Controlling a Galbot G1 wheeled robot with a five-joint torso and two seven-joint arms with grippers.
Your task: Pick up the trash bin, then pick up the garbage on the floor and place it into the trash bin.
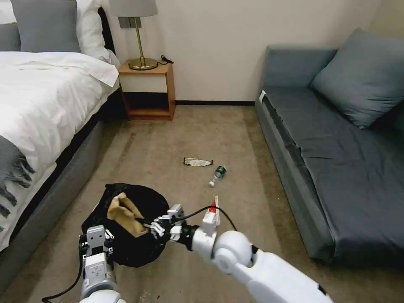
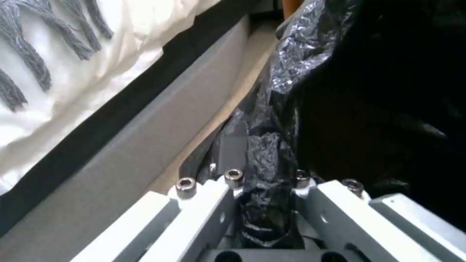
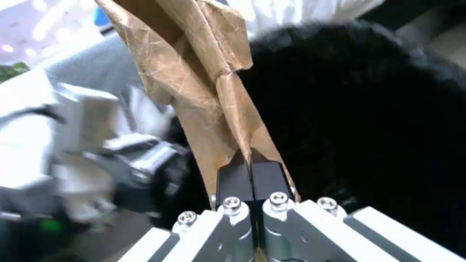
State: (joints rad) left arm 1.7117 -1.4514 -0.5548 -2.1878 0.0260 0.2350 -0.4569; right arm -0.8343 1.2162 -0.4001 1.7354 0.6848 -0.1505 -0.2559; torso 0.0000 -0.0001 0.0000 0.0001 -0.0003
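Note:
The trash bin (image 1: 139,244), its rim covered by a crinkled black bag, hangs low at the front left above the carpet. My left gripper (image 1: 97,240) is shut on the bin's near rim, with black bag plastic (image 2: 264,153) pinched between its fingers. My right gripper (image 1: 156,227) is shut on a crumpled brown paper bag (image 1: 124,214) and holds it over the bin's mouth. The pads (image 3: 238,178) clamp the paper's lower edge (image 3: 194,80). More garbage lies on the carpet: a red-and-white packet (image 1: 213,210), a small clear bottle (image 1: 217,174) and a flat wrapper (image 1: 198,162).
A bed (image 1: 46,109) with white bedding and a grey base runs along the left. A wooden nightstand (image 1: 147,90) with a brass lamp stands at the back wall. A grey sofa (image 1: 336,155) lines the right. Open carpet (image 1: 168,139) lies between them.

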